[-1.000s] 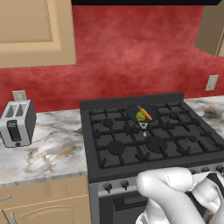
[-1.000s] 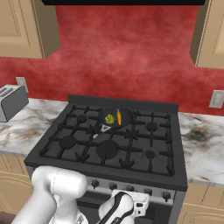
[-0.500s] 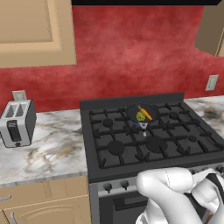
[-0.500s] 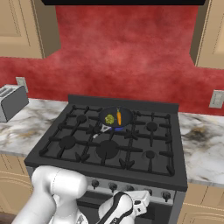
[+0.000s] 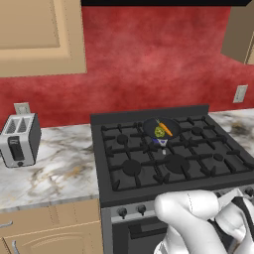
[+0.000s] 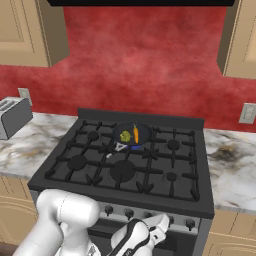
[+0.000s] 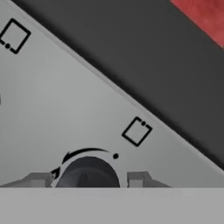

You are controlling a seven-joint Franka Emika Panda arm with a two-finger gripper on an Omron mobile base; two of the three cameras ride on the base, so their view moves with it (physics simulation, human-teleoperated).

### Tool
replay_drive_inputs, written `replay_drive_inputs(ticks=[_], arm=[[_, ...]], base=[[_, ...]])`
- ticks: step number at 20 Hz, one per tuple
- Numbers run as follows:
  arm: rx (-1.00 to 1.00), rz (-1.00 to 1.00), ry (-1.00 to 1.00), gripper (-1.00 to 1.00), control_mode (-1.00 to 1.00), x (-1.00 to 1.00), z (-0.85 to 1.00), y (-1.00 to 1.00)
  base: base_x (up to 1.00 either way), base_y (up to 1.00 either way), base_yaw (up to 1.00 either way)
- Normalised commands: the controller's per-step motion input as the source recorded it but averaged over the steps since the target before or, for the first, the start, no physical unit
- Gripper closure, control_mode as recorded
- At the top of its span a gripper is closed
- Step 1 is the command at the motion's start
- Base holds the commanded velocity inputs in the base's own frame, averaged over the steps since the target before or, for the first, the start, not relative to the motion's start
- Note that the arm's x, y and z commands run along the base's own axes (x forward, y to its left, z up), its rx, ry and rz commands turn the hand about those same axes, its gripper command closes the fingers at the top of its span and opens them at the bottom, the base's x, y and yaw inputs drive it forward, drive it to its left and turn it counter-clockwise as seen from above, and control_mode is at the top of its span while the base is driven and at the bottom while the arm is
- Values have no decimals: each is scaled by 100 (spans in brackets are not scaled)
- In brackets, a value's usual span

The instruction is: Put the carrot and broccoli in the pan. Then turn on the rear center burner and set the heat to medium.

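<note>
Already the carrot (image 5: pixel 165 128) and broccoli (image 5: pixel 159 131) lay in the pan (image 5: pixel 150 125) on the rear center burner. Fingers (image 7: pixel 47 179) flanked a dark knob (image 7: pixel 89 173) dead ahead; grip unclear.

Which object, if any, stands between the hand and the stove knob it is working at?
Nothing visible does. In the hand view the dark knob sits right between the fingertips of the hand, against the grey control panel. The carrot and broccoli already lie in the pan.

No readable text or labels
</note>
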Motion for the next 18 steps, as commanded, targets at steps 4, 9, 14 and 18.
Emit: replay_drive_inputs(ticks=[4,9,14,18], arm=[[-28,0,5,100,-100,0,-14,-14],[-28,0,4,100,-100,0,-11,-12],[-28,0,5,100,-100,0,-10,-11],[-27,0,5,100,-100,0,-12,-12]], base=[[0,0,0],[0,0,0],[0,0,0],[0,0,0]])
